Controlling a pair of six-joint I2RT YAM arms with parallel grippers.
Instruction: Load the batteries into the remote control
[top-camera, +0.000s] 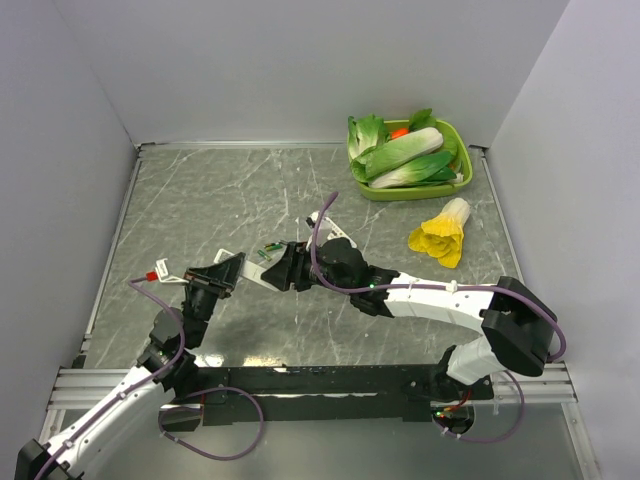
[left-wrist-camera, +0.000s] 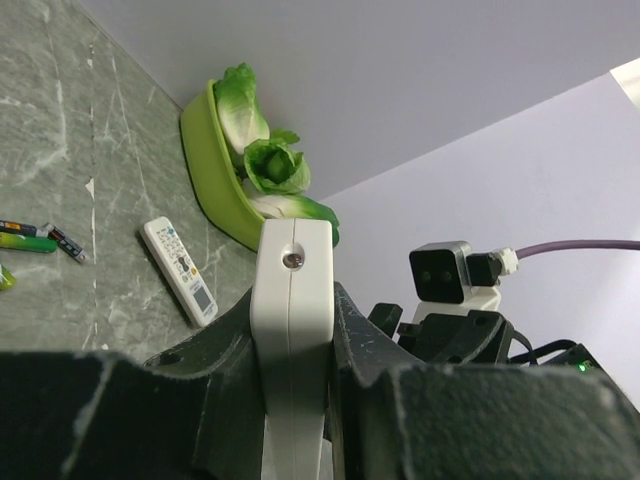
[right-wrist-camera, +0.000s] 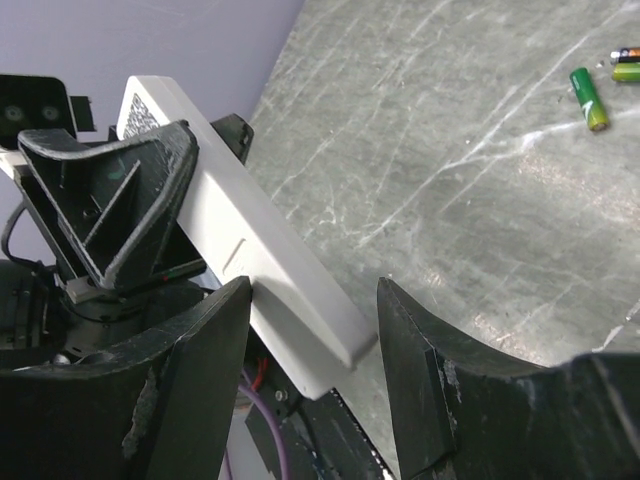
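Left gripper (left-wrist-camera: 291, 345) is clamped shut on the remote control (left-wrist-camera: 291, 260). Right gripper (right-wrist-camera: 314, 300) is held part-open astride its free end. Batteries (right-wrist-camera: 589, 98) are seen lying on the table (right-wrist-camera: 450, 170).

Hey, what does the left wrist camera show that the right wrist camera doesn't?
Only the left wrist: a second remote lying flat on the table, and the green tray of leafy vegetables behind it. Only the right wrist: the right pincer, part-open, straddling the free end of the remote control. Both: the remote control clamped in the left pincer, and green batteries loose on the table.
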